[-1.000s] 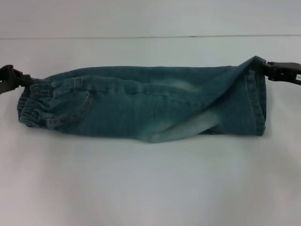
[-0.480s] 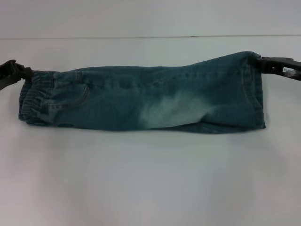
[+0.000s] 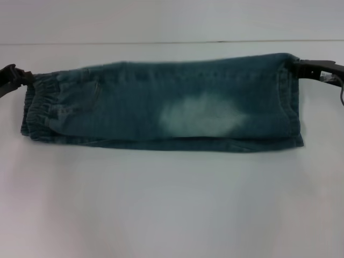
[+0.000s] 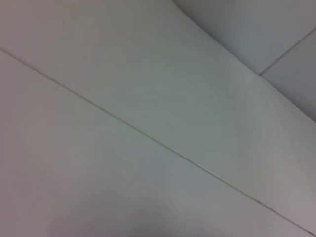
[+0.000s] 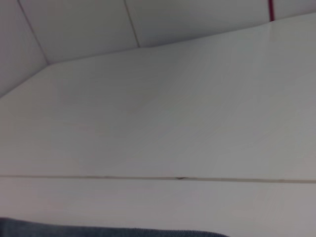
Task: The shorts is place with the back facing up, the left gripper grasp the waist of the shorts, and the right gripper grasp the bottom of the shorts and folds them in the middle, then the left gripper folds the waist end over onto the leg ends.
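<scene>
Blue denim shorts [image 3: 161,105] lie folded lengthwise on the white table [image 3: 172,204], elastic waist to the left, leg hems to the right. A pale faded patch shows on the top layer. My left gripper [image 3: 16,79] holds the far corner of the waist at the left edge of the head view. My right gripper [image 3: 301,65] is shut on the far corner of the leg hems at the right. The top layer is held slightly above the table along its far edge. A strip of denim [image 5: 98,231] shows in the right wrist view; the left wrist view shows only table.
A thin seam line [image 3: 172,42] runs across the table behind the shorts. Bare white surface lies in front of the shorts, towards me.
Both grippers carried the upper layer away from me, so the fold has opened flatter and the far edge now sits higher in the head view. The diagonal crease near the legs has gone.
</scene>
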`<state>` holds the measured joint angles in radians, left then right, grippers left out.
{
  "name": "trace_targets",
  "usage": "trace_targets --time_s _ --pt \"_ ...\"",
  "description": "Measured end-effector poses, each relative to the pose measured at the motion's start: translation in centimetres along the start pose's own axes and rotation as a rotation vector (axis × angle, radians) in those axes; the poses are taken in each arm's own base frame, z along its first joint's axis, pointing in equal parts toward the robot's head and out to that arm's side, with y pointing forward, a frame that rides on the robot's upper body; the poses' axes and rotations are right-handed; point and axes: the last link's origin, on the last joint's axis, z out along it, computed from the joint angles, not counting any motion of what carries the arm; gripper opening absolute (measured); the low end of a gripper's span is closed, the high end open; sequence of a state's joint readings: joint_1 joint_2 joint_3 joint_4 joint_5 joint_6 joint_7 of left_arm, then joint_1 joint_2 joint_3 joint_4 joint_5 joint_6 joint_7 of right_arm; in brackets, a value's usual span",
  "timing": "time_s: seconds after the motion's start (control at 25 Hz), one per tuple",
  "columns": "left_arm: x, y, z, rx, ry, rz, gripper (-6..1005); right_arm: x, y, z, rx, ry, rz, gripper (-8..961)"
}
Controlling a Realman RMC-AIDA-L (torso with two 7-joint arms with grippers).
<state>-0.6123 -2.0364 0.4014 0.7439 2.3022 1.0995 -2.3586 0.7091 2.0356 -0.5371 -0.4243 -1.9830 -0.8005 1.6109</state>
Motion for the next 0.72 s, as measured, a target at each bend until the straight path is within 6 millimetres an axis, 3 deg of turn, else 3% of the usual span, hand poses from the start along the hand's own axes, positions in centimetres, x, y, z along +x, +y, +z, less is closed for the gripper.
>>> trace_targets --time_s 0.72 --pt "-0.8 -0.9 0.5 0.033 0.03 -0.022 32 0.5 1.4 1.6 0.01 0.055 -0.05 108"
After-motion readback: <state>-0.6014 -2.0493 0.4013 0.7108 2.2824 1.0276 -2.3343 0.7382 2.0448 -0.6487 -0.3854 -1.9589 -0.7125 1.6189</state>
